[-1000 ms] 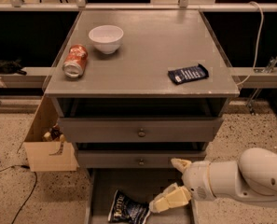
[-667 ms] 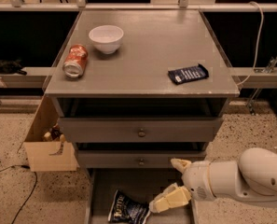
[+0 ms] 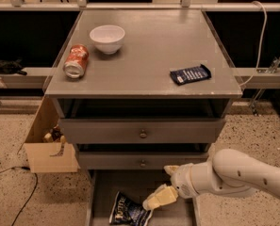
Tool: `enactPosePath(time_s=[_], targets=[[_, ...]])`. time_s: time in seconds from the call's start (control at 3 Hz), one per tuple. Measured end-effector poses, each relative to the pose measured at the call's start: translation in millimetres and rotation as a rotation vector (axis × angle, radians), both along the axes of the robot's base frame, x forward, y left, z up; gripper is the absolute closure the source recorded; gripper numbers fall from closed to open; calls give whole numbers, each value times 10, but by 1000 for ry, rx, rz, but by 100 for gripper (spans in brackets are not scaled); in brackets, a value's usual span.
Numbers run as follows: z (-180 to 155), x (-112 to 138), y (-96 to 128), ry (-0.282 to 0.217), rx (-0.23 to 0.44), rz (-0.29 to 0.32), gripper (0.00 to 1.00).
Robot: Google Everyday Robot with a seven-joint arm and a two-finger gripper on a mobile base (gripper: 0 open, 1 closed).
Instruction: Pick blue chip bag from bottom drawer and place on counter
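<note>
one wide-spread tool (image 3: 157,188) hangs over the right half of the bottom drawer (image 3: 130,182). its lower finger (image 3: 159,199) sits just at the right edge of the blue chip bag (image 3: 127,212), and the upper one is well clear, so nothing is gripped yet. the bag lies crumpled on that drawer's floor, toward its front left. the likeliest failure, i judge, is a shallow pinch: closing from here could catch only a foil corner, and the puffy bag could slip out or skate further left. lifting straight up risks snagging the bag or wrist on the closed drawer front (image 3: 142,160) just above the bottom drawer. higher up, the tabletop (image 3: 144,65) already carries a flat dark packet (image 3: 190,74), a can (image 3: 76,60) and a bowl (image 3: 107,37), so a careless set-down could knock one.
</note>
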State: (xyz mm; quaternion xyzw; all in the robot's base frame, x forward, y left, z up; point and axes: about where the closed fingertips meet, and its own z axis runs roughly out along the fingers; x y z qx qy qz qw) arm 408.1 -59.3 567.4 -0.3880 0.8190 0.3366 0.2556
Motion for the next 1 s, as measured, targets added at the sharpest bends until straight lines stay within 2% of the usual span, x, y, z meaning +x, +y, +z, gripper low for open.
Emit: enactPosePath(time_s=[0.33,0.67,1.0], targets=[[-629,182,-161,86,-82,-19,0],[-1263,212,-661,167,-165,-101,0],[-1263,212,-661,167,-165,-101,0]])
